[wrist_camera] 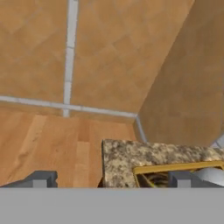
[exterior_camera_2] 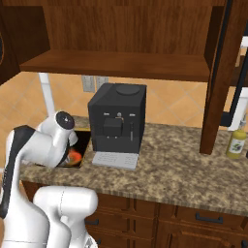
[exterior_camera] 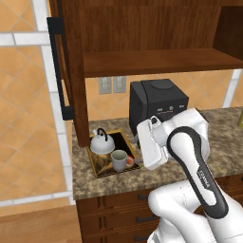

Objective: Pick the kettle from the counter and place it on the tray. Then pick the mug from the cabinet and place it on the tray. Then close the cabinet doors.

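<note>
Your pincer (wrist_camera: 109,180) stands wide open, holding nothing, over the counter (wrist_camera: 131,157) edge. You have kettle (exterior_camera: 102,142) and mug (exterior_camera: 119,160) both on the tray (exterior_camera: 97,167).

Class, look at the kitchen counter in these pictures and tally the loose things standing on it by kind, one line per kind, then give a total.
Kettles: 1, the kettle, on the tray
Mugs: 1, the mug, on the tray
Trays: 1, the tray
Coffee machines: 1, the black machine
Bottles: 1, the yellow-green bottle
Orange things: 1, the small orange thing, on the tray
Total: 6
</note>
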Controlling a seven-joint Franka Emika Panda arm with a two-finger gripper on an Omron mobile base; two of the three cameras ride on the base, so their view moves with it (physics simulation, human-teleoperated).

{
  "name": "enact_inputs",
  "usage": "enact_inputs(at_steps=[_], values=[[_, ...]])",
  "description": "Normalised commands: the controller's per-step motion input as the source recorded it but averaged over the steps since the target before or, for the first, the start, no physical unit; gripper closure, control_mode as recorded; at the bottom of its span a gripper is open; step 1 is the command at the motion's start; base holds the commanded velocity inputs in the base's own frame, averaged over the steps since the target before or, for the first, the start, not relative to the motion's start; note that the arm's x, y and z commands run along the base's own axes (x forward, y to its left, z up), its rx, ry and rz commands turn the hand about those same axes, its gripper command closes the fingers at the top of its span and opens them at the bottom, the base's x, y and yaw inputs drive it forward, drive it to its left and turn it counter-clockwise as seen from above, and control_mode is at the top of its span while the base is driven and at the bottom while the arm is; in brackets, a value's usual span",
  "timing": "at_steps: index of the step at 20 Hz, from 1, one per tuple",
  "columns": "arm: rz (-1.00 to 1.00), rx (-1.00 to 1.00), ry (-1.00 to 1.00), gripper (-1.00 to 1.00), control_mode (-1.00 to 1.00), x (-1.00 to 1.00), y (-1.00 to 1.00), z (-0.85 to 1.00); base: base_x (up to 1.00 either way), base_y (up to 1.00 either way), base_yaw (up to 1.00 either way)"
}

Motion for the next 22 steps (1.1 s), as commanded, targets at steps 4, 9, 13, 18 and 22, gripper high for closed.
enact_inputs(at_steps=[4, 9, 13, 18, 22], values=[[0.20, -0.08, -0.03, -1.00, -1.00, -0.39, 0.07, 0.37, 0.00, 0.00, 0.00], [0.15, -0.17, -0.13, -1.00, -1.00, -0.32, 0.17, 0.39, 0.00, 0.00, 0.00], [0.12, -0.15, -0.16, -1.00, -1.00, -0.37, 0.21, 0.39, 0.00, 0.00, 0.00], [0.14, -0.17, -0.21, -1.00, -1.00, -0.35, 0.29, 0.42, 0.00, 0.00, 0.00], [0.29, -0.03, -0.26, -1.00, -1.00, -0.27, 0.28, 0.25, 0.00, 0.00, 0.00]])
